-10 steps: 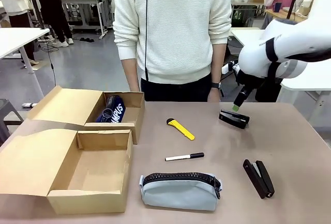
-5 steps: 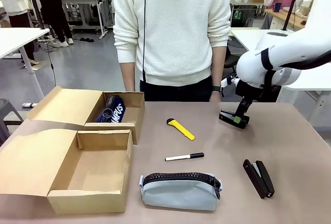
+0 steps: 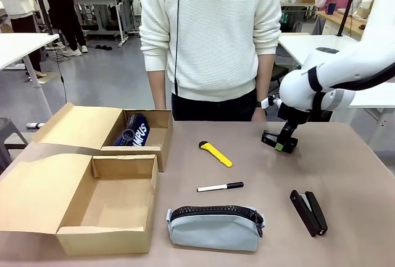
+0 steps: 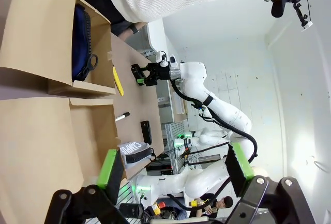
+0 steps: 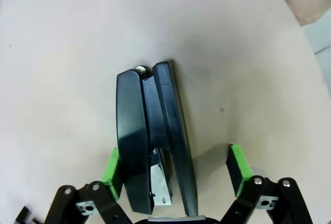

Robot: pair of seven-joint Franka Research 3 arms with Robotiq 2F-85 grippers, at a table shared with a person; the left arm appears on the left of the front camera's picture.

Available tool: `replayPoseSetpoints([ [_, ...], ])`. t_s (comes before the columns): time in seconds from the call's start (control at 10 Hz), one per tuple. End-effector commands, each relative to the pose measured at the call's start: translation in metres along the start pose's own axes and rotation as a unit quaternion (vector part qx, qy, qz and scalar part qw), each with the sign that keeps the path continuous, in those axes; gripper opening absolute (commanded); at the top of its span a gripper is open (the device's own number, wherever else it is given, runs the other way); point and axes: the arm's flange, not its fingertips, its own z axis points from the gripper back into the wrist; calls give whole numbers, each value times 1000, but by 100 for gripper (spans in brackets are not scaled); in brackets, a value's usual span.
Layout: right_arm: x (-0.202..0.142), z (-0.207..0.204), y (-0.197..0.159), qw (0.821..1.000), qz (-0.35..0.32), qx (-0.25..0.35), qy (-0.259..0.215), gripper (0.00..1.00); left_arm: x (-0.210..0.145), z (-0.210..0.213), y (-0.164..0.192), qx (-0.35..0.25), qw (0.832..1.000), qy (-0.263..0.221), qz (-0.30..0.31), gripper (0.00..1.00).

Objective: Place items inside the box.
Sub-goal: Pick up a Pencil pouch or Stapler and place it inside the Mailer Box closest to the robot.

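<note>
Right gripper [image 3: 281, 145] at the far right of the worktop [image 3: 259, 171], lowered over a black stapler [image 3: 272, 139]. In the right wrist view the stapler [image 5: 150, 131] lies on its side, glossy arm and base side by side with a bright metal part between them. The fingers [image 5: 111, 165] stand wide apart astride it: one green pad is against the stapler's side, the other is clear of it, and nothing is gripped.

A second black stapler [image 3: 308, 213] lies nearer the robot. Mid-worktop are the yellow utility knife [image 3: 216, 153], the white marker with black cap [image 3: 220, 187] and the grey-blue zip pouch [image 3: 213, 227] with a dark zip.

Two open cardboard boxes stand at the left. The far box [image 3: 159, 132] holds a dark blue object [image 3: 133, 132] whose white lettering reads in part "AMPUS". The near box [image 3: 105, 240] holds nothing visible.

Left gripper [image 4: 173, 164]: fingers wide apart, holding nothing, off to one side of the boxes. A person in a white sweater [image 3: 210, 32] stands at the far edge.
</note>
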Motion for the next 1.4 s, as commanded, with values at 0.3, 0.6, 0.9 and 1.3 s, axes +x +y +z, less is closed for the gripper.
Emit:
replayPoseSetpoints([
  [0.3, -4, -1, -1, 1000, -1, 10, 3, 0, -1, -1, -1, -9, 1000, -4, -11, 100],
  [0.6, -4, 0, -2, 1000, 1, 19, 7, 0, -1, -1, -1, -9, 1000, -4, -11, 100],
  [0.9, -9, 12, 0, 999, -15, 51, 10, 0, -1, -1, -1, -9, 1000, -4, -11, 100],
  [1.3, -107, 130, 22, 986, -123, 112, -32, 0, -1, -1, -1, -9, 1000, -4, -11, 100],
])
